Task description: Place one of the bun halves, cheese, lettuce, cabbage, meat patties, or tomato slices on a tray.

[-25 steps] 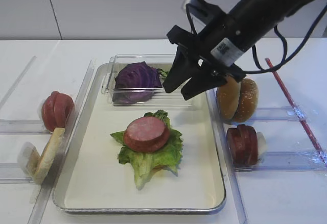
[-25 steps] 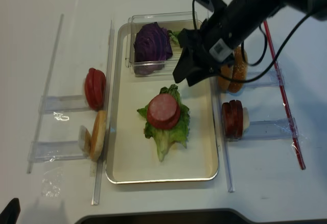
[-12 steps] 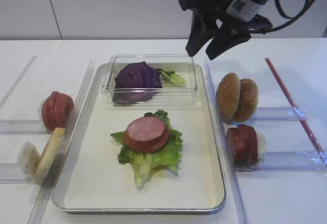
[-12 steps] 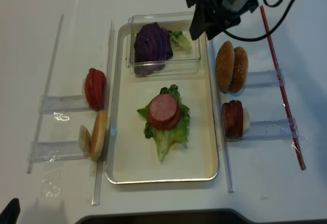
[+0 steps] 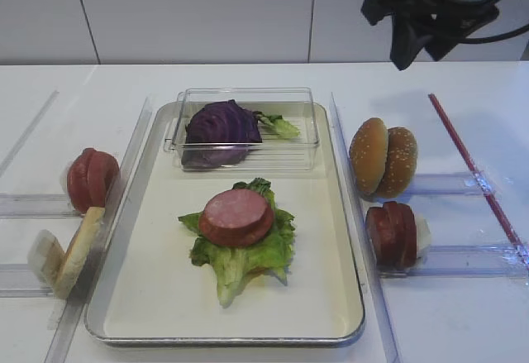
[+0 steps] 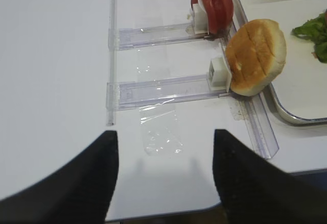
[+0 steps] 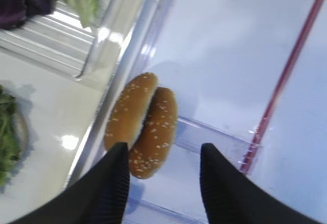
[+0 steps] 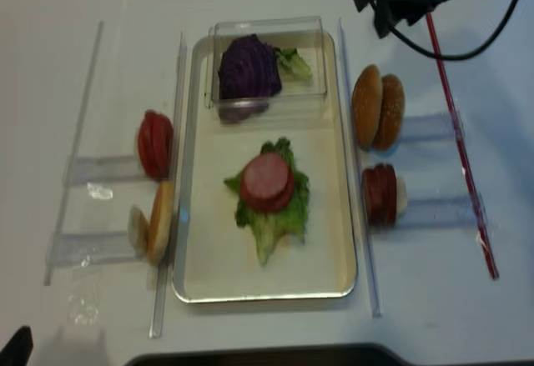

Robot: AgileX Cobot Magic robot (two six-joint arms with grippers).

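High at the back right of the table, the right gripper (image 5: 423, 45) hangs well above the surface, its black fingers (image 7: 110, 183) about half open and holding nothing — the wrist view looks straight down between them at the bun halves (image 7: 143, 131). A second ago it hovered low over the clear plastic box (image 5: 246, 127); it has since risen and swung away to the right, leaving everything in place. The left gripper (image 6: 163, 178) also stands open above bare table near the front left. On the silver tray (image 5: 157, 297), with its cream floor, a pink meat patty (image 5: 236, 216) lies flat on ruffled green lettuce (image 5: 248, 255). The purple cabbage (image 5: 221, 131) sits inside the box — glossy tomato slices (image 5: 91, 179) stand left of the tray.
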